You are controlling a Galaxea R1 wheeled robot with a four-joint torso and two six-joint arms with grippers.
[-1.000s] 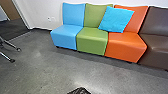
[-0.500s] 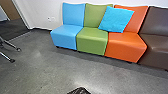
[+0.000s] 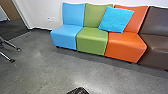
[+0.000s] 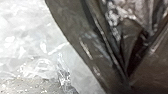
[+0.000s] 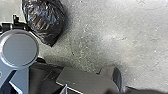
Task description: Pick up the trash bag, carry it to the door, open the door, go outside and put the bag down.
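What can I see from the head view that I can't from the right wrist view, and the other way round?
Head view: a row of blue, green, orange and brown padded seats, with a square turquoise cushion. Right wrist view: a round silver part of the robot. Both: a crinkled black plastic trash bag and the grey floor.

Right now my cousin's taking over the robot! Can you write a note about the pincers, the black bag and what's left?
Left pincer: its wrist camera is close to black plastic; grip unclear.
Right pincer: can't tell its state.
Trash bag: in front of the colourful seats, indoors; lifted or not, unclear.
Done: nothing certain.
Left: carry the bag to the door, open it, go outside, put the bag down; maybe the pick-up too.
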